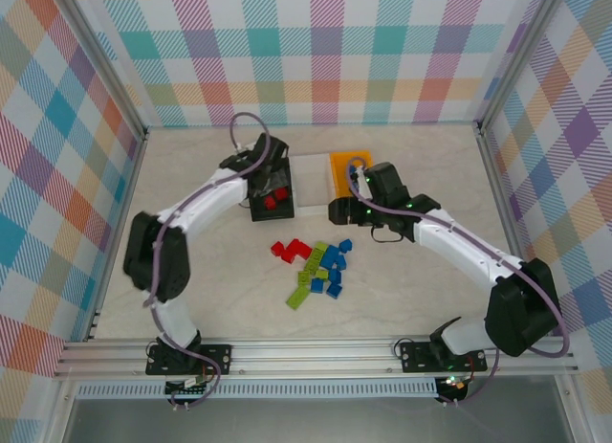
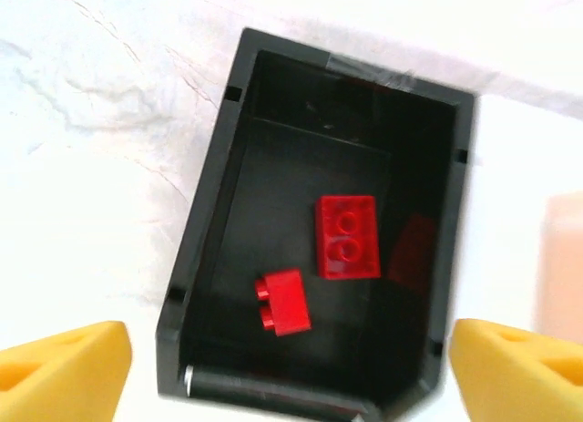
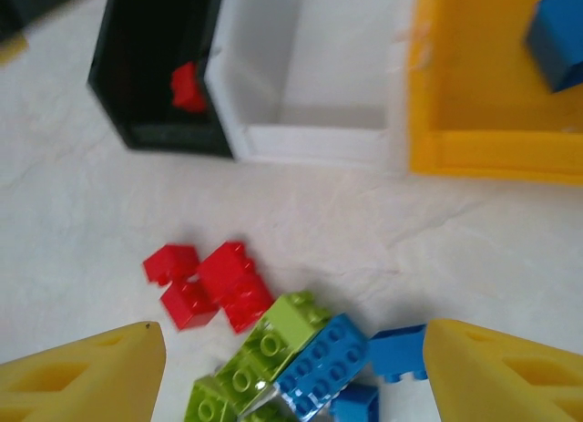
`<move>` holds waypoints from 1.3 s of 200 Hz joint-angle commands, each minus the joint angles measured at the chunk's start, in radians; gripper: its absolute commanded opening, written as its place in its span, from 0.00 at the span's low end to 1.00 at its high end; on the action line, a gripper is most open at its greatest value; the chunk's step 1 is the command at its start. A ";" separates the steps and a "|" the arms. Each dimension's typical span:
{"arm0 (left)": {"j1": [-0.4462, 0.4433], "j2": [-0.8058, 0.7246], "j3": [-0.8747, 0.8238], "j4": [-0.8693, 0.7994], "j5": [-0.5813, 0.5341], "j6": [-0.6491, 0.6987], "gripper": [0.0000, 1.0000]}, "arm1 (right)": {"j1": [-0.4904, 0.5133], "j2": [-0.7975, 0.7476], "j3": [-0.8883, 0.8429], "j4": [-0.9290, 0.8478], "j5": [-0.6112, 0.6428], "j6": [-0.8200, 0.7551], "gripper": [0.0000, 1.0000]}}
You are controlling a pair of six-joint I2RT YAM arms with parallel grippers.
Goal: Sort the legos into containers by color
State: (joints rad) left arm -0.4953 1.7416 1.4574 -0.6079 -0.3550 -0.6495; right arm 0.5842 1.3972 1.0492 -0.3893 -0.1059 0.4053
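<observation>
Over the black bin [image 2: 205, 249]: left gripper [image 2: 291, 376], jaws wide and empty; 2 red legos [image 2: 347, 237] lie inside, sorted.
Middle of the table [image 1: 402, 304]: mixed pile [image 1: 318, 266] awaits sorting.
Right gripper [image 3: 291, 372]: spread open above the pile, likely to pick.
Orange-yellow bin [image 3: 474, 158]: holds 1 blue lego [image 3: 557, 35].

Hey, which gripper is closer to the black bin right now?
Left. The left gripper hangs open directly above the black bin. The right gripper sits farther right, just on the near side of the orange-yellow bin.
</observation>
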 commanded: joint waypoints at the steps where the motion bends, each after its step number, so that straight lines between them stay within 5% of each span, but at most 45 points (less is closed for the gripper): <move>1: -0.019 -0.193 -0.123 0.046 0.070 -0.046 0.97 | 0.050 0.018 0.010 -0.049 -0.026 -0.027 0.75; 103: -0.114 -0.678 -0.686 0.036 0.132 -0.156 1.00 | 0.293 -0.027 -0.304 -0.105 0.066 0.076 0.75; 200: -0.114 -0.666 -0.700 -0.011 0.096 -0.163 1.00 | 0.354 0.194 -0.192 -0.063 0.123 -0.047 0.63; 260: -0.112 -0.654 -0.681 -0.019 0.077 -0.144 1.00 | 0.367 0.157 -0.211 -0.056 0.094 -0.031 0.41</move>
State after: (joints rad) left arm -0.6064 1.0828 0.7452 -0.5976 -0.2489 -0.8074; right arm 0.9436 1.5742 0.8352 -0.4686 0.0063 0.3775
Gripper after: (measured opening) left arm 0.997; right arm 0.455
